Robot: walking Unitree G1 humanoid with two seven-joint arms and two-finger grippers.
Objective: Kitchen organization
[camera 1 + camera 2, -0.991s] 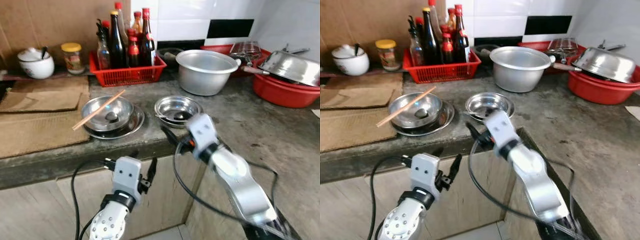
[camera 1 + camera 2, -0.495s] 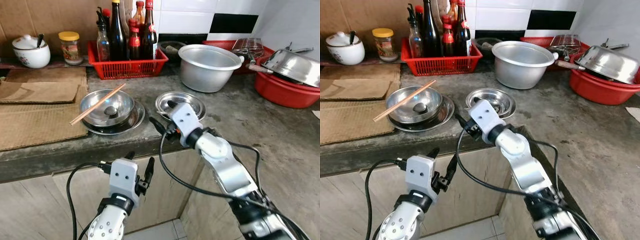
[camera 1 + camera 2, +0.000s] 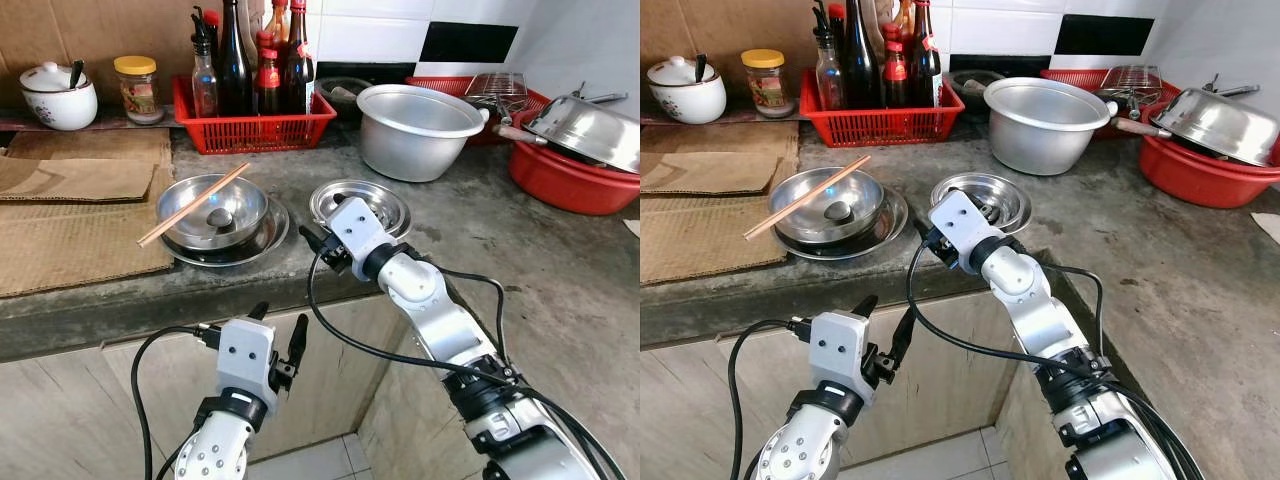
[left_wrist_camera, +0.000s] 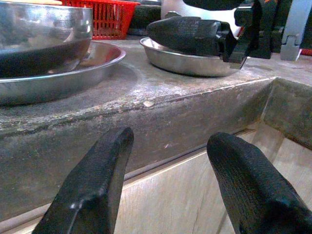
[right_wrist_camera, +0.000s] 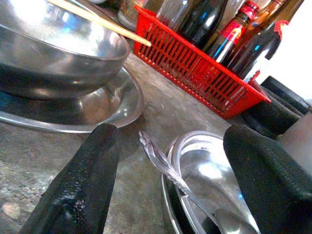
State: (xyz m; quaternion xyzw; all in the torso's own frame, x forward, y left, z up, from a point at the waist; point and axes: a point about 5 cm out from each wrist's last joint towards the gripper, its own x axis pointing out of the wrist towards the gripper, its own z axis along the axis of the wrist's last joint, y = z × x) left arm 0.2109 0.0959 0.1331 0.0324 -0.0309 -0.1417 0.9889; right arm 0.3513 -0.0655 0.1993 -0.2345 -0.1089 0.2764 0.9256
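Spoon [image 5: 168, 168] handle juts from its steel dish [image 5: 204, 170], between the spread-fingered right gripper [image 5: 165, 180].

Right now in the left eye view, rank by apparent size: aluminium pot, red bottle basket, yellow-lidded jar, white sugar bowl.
1. Red bottle basket
2. Aluminium pot, close to the basket
3. White sugar bowl
4. Yellow-lidded jar

Home kitchen, well used
Rough concrete countertop [image 3: 480, 230] under white wall tiles [image 3: 370, 25], crowded with a red basket of sauce bottles [image 3: 255, 125], an aluminium pot [image 3: 420, 130], steel bowls [image 3: 215, 215], chopsticks [image 3: 195, 205]
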